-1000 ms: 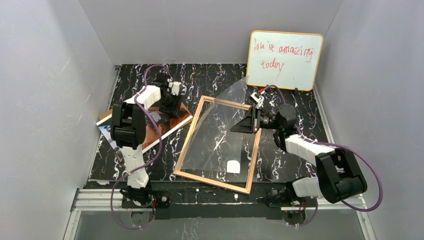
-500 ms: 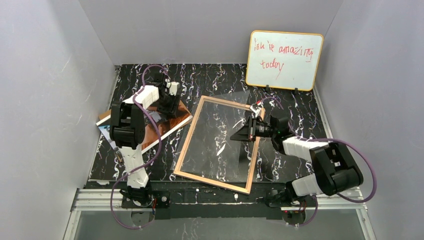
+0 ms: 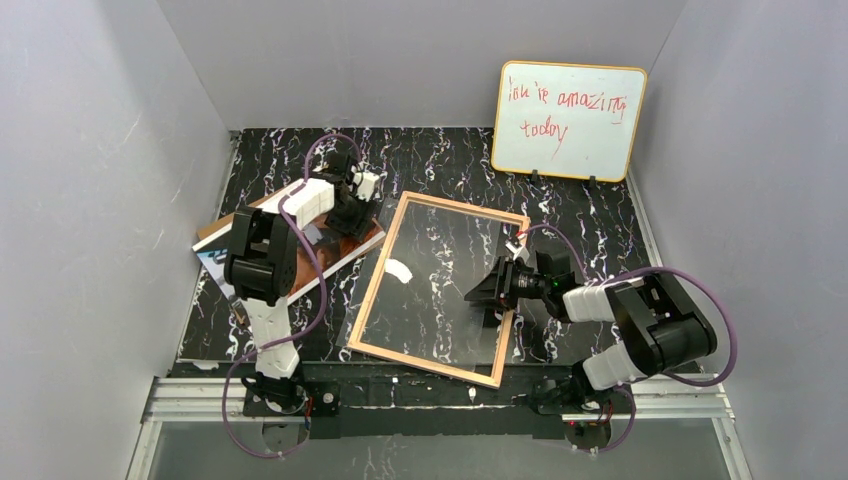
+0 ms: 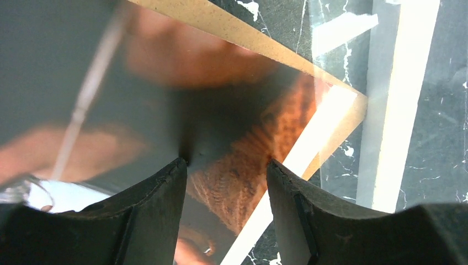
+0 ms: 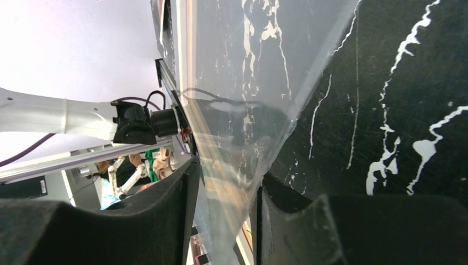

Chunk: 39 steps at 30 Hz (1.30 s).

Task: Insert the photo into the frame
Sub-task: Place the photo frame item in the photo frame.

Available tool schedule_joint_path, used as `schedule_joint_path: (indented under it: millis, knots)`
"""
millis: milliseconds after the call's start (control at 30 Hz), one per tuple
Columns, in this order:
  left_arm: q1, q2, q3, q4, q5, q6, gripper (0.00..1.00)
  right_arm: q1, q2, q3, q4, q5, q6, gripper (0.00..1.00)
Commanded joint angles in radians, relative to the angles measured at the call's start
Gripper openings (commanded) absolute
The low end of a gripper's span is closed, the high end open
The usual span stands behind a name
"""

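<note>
**Step in hand:** judged as laying the clear pane into the frame; it lies over the frame, not yet squared in it.

- Left gripper (image 4: pixel 226 182): jaws about half open, holding nothing. It points down at the photo (image 4: pixel 243 165), which lies flat right under the fingertips (image 4: pixel 160 210). The glossy dark and orange surface fills the gap between them.
- The photo lies on a brown backing board (image 4: pixel 237 27), whose edge shows just beyond its white border.
- The frame (image 3: pixel 370 290) lies flat beside the photo, on the side of the left gripper that faces the other arm. Its tan wood rim is up.
- Right gripper (image 3: pixel 487 297): low at the frame's rail nearest its own arm. In the wrist view the jaws stand apart and the edge of the clear pane (image 5: pixel 248 83) runs through the gap. Neither finger (image 5: pixel 165 210) seems to press it, so I read it as open, with no grip.

**Next move calls for (judgement):**
- The print is thin, slick and flat on the board, so a straight pinch from above has little to bite on. A corner or the white border probably has to be raised or slid past the board's edge first.
- Then carry it across and lay it square inside the rim.
- The right gripper should square the pane in the frame first.

**Writing:** the whiteboard (image 3: pixel 580 150), well beyond the right gripper, has red handwriting that seems to read "you're amazing today". No brand or label is legible.
</note>
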Motion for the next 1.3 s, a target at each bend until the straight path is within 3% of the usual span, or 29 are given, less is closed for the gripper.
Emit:
schedule_joint_path:
  millis: [0,233,433,767,1267]
  knots:
    - [-0.029,0.077,-0.074,-0.069,0.044,-0.002,0.53,0.005,0.029,-0.022,0.121,0.013,0.042,0.48]
    - [-0.059,0.084,-0.078,-0.054,0.014,-0.002,0.52,0.004,0.051,-0.046,0.193,0.032,0.089,0.48]
    - [-0.061,0.085,-0.077,-0.052,0.000,0.004,0.52,0.004,-0.099,-0.067,0.056,0.160,0.055,0.41]
    - [-0.066,0.091,-0.075,-0.045,0.004,0.000,0.52,0.008,-0.123,-0.110,0.099,0.210,0.085,0.02]
    - [-0.072,0.089,-0.073,-0.046,0.005,-0.005,0.51,0.012,-0.242,-0.158,0.005,0.326,0.067,0.01]
